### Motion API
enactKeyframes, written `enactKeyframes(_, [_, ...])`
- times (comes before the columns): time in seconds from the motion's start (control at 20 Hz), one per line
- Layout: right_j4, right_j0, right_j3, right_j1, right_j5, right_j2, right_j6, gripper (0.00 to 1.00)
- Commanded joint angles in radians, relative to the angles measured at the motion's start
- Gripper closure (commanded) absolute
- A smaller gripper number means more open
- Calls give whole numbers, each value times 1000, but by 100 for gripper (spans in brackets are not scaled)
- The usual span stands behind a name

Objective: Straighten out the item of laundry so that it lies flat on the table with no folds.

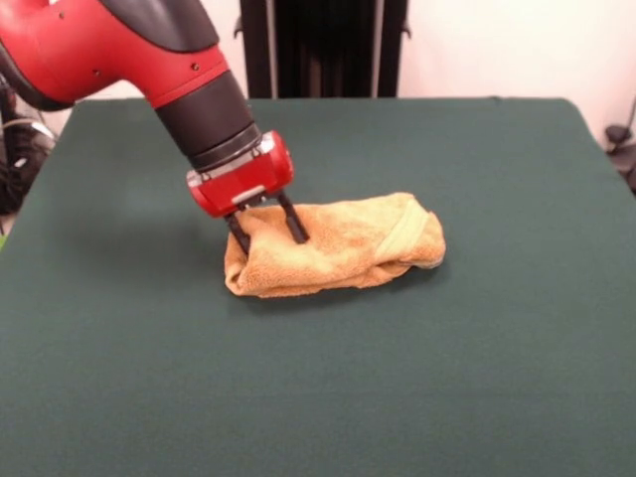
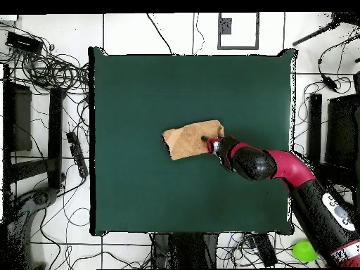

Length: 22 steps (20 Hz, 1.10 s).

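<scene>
Right now the red and black arm's claw [image 1: 268, 232] is pressed down into one end of the fluffy orange-tan terry towel [image 1: 343, 245], its two dark fingers [image 1: 295, 221] spread moderately apart with a ridge of cloth between them. From the claw the towel stretches away as a folded, bunched oblong, its paler yellowish woven band [image 1: 405, 231] at the opposite end. It lies near the middle of the dark green felt-covered table [image 1: 318, 388].
</scene>
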Motion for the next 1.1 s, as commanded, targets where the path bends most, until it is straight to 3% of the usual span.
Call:
enactKeyframes(0.05, [28, 31, -55, 73, 103, -61, -108, 0])
enactKeyframes(0.3, [70, 34, -59, 93, 133, -67, -104, 0])
enactKeyframes(0.7, [52, 52, -49, 67, 136, -76, -128, 0])
enactKeyframes(0.75, [48, 57, -50, 61, 137, -79, -128, 100])
enactKeyframes(1.1, [46, 84, -24, 12, 122, -88, -79, 100])
